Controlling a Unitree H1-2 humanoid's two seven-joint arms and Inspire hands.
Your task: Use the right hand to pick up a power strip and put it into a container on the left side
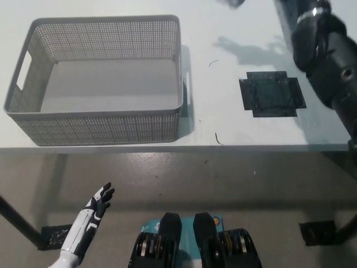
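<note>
The power strip is almost wholly out of view: only a small blurred dark and pale scrap [234,3] at the top edge, right of centre, may be part of it or its cord, and I cannot confirm that. A soft shadow [245,50] on the counter [223,111] below that spot suggests something hangs above the surface there. My right arm [326,50] runs up the right side and leaves the frame at the top, so my right hand is not visible and I cannot tell what it holds or how firmly.

The black patch [271,94] on the counter lies bare, right of centre. The grey container [179,72] stands at upper left, empty. My left hand [96,205] rests low at lower left, fingers spread, holding nothing.

The risk, as I judge it: a loose cord could swing or snag the container's near rim on the carry leftward, or slip from an unseen grip.
</note>
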